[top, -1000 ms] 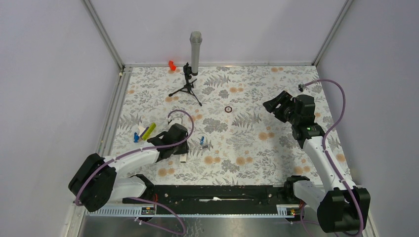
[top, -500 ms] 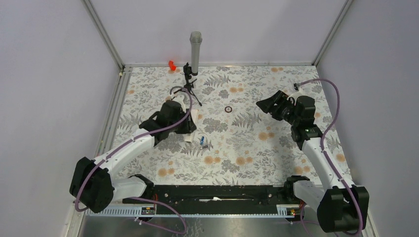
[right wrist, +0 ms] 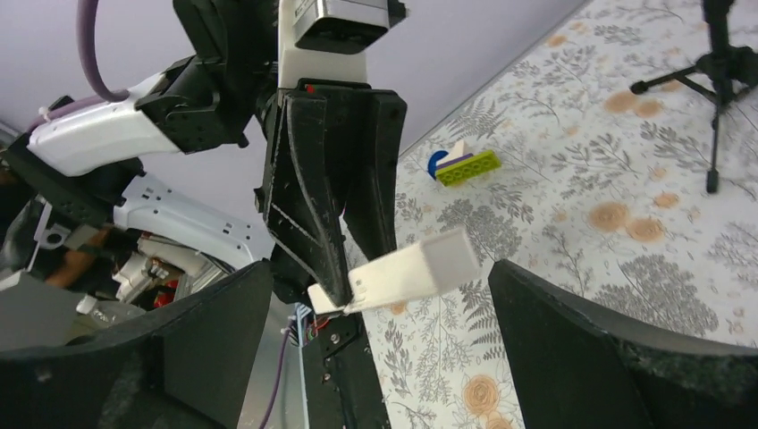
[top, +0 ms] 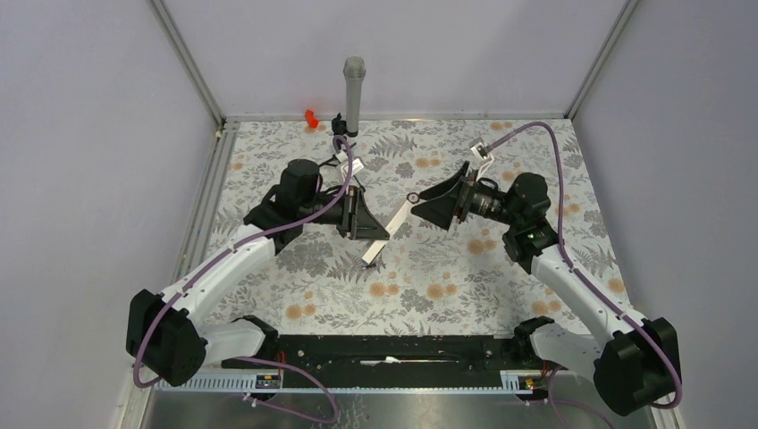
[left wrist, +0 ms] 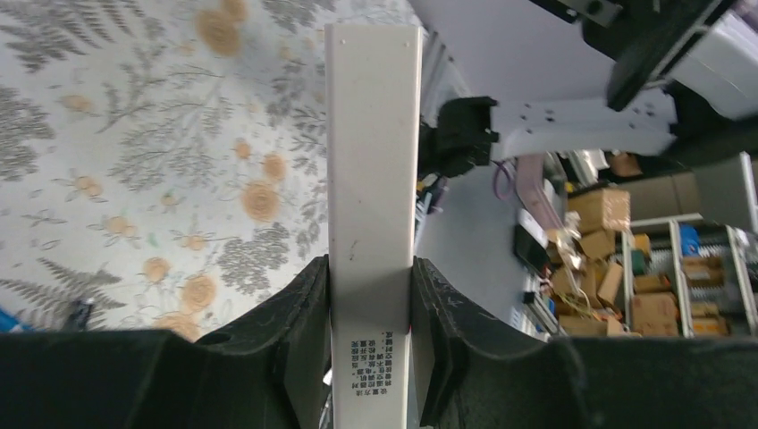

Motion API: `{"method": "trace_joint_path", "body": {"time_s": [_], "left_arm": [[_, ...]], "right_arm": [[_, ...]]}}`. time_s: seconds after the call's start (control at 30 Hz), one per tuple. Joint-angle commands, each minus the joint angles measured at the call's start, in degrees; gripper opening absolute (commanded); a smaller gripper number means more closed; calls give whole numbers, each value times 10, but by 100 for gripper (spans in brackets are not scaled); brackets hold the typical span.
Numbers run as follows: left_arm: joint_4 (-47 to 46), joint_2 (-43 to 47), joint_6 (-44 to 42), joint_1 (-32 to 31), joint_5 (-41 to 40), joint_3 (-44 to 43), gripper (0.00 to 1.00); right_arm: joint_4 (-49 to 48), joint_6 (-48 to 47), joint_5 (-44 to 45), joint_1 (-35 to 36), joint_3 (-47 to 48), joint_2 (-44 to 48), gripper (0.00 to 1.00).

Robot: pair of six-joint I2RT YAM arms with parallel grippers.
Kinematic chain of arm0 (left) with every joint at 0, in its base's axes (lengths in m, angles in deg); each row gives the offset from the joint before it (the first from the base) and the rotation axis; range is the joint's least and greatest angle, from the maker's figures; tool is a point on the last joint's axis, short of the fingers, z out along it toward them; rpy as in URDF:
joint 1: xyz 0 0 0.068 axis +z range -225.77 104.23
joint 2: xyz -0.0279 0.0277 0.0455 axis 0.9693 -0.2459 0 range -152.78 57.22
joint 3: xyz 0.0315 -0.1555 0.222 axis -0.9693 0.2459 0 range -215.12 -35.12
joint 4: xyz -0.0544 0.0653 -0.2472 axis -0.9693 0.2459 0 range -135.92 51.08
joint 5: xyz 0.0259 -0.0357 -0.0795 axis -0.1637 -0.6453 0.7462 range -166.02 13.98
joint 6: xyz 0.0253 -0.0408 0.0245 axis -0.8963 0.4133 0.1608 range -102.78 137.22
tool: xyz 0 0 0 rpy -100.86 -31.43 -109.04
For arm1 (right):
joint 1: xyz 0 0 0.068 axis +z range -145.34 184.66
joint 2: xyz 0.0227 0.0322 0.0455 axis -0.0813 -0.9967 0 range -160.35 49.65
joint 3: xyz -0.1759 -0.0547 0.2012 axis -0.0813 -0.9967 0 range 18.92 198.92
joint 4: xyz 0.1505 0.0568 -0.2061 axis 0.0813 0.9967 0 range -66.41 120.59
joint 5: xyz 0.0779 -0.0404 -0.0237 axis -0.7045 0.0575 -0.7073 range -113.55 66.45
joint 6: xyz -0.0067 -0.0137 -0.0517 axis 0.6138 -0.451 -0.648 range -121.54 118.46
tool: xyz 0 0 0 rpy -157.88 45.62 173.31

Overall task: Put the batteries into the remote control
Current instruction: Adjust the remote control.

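Gripping remote control (left wrist: 374, 152) tight, left gripper (left wrist: 371, 268) aims its long axis at right gripper (right wrist: 380, 277): fingers spread wide, empty, free end just ahead.

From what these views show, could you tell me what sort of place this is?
Probably a robotics lab cell: robot arms at a floral-covered table, plain panel walls, cardboard boxes on shelves beyond.

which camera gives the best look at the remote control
Left wrist: the remote control fills the middle of the frame, clamped in the left gripper, its printed label visible. Top external shows it only as a small, thin, slanted white bar. Right wrist shows nearly its whole length, foreshortened.
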Motion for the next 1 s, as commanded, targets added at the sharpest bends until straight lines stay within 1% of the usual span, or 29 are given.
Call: {"method": "trace_joint_path", "body": {"time_s": [0.0,0.07,0.23,0.27,0.37,0.4,0.47,0.57,0.63,0.7,0.77,0.8,0.83,0.87,0.9,0.93,0.97], "left_arm": [[-63,30,5,-1,117,-12,0],[-64,40,-5,-2,134,-10,0],[-65,66,-34,-6,166,-3,0],[-66,68,-37,-7,169,-2,0],[-65,67,-42,-8,184,-3,0],[-65,65,-43,-9,187,-4,0],[-65,60,-47,-15,193,-5,0],[-65,53,-56,-33,195,-6,0],[-67,49,-58,-38,188,-6,0],[-70,48,-56,-38,181,-5,0],[-74,48,-55,-38,180,-6,0],[-75,49,-54,-38,173,-7,0],[-75,50,-54,-38,167,-8,0],[-76,51,-53,-38,160,-10,0],[-75,52,-53,-38,152,-11,0],[-75,52,-53,-38,140,-13,6],[-70,53,-54,-38,126,-17,16]], "right_arm": [[-14,-48,-87,28,55,-33,100],[11,-56,-113,49,79,-58,99],[73,-115,-119,89,100,-61,99],[77,-120,-125,92,103,-60,96],[54,-110,-154,98,104,-57,79],[46,-102,-166,98,104,-56,75],[47,-101,-174,98,108,-53,69],[39,-95,-175,98,113,-53,67],[25,-78,-188,98,116,-61,62],[6,-60,-199,98,114,-65,52],[-6,-49,-199,98,109,-65,39],[-10,-45,-199,98,107,-64,31],[-10,-43,-198,98,107,-62,26],[-11,-40,-195,98,107,-61,18],[-11,-38,-193,98,107,-59,15],[-11,-35,-187,98,107,-58,13],[-11,-33,-178,98,106,-56,13]]}}
